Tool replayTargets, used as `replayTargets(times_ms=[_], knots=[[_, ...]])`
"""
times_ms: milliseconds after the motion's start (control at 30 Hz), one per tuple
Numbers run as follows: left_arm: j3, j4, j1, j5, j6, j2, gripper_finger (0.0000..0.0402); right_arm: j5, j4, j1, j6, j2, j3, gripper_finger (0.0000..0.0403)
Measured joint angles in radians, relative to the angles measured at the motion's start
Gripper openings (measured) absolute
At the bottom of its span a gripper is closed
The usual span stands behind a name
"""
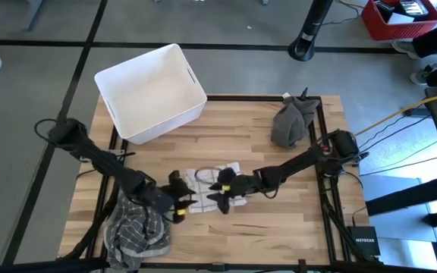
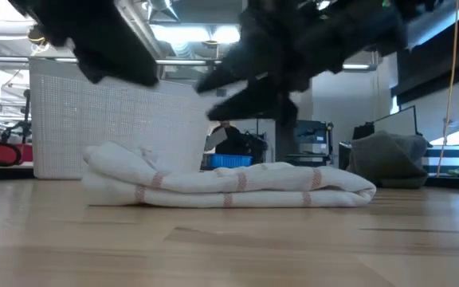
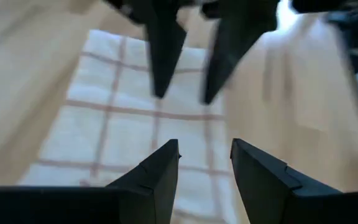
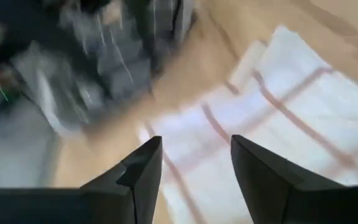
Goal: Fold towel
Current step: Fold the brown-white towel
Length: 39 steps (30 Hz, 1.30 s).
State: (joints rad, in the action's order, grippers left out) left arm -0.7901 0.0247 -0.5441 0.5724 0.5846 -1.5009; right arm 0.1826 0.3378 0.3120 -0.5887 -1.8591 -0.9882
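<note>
The towel (image 1: 212, 186) is white with thin red stripes. It lies folded in several layers on the wooden table (image 1: 279, 220), flat on its underside, as the low view shows (image 2: 229, 185). My left gripper (image 1: 182, 203) hovers open at the towel's near-left end, fingers apart (image 3: 204, 158) above the cloth (image 3: 104, 130). My right gripper (image 1: 220, 196) hovers open over the towel's near-right part, fingers apart (image 4: 194, 165) above the cloth (image 4: 291, 118). In the low view both dark grippers hang clear above the towel.
A white plastic basket (image 1: 150, 91) stands at the far-left corner. A crumpled grey cloth (image 1: 290, 125) lies at the far right. A heap of dark striped cloth (image 1: 135, 227) sits at the near-left corner, close behind my left arm. Bare wood lies near-right.
</note>
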Motion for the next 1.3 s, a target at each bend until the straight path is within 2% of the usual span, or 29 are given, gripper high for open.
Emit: replayTargets(times_ms=[67, 200, 400, 600, 700, 800, 933, 1133, 1200, 1300], knots=[[0.001, -0.019, 0.038, 0.037, -0.021, -0.056, 0.0141, 0.038, -0.11, 0.019, 0.106, 0.01, 0.0, 0.0193], [0.001, 0.052, 0.112, 0.041, -0.014, -0.173, 0.0141, 0.127, -0.273, 0.047, 0.182, -0.006, 0.0, 0.0193], [-0.023, 0.315, 0.141, -0.099, 0.149, -0.182, 0.0141, 0.202, -0.502, 0.075, 0.258, -0.009, 0.001, 0.0193], [-0.057, 0.323, 0.138, -0.175, 0.216, -0.132, 0.0141, 0.229, -0.539, 0.066, 0.404, 0.001, -0.001, 0.0193], [-0.104, 0.265, 0.139, -0.134, 0.157, -0.096, 0.0141, 0.237, -0.57, 0.066, 0.471, 0.057, 0.003, 0.0193], [-0.112, 0.187, 0.14, -0.051, 0.08, -0.09, 0.0141, 0.25, -0.568, 0.065, 0.485, 0.149, 0.001, 0.0193], [-0.08, 0.15, 0.146, -0.044, 0.038, -0.141, 0.0141, 0.236, -0.539, 0.051, 0.409, 0.177, 0.017, 0.0193], [-0.057, 0.168, 0.143, -0.129, 0.127, -0.244, 0.0141, 0.147, -0.421, 0.024, 0.25, 0.092, 0.134, 0.0193], [-0.058, 0.137, 0.138, -0.135, 0.146, -0.258, 0.0141, 0.189, -0.388, 0.017, 0.283, 0.071, 0.148, 0.0193], [-0.058, 0.081, 0.138, -0.149, 0.141, -0.257, 0.0141, 0.364, -0.45, -0.019, 0.41, 0.062, 0.152, 0.0193]])
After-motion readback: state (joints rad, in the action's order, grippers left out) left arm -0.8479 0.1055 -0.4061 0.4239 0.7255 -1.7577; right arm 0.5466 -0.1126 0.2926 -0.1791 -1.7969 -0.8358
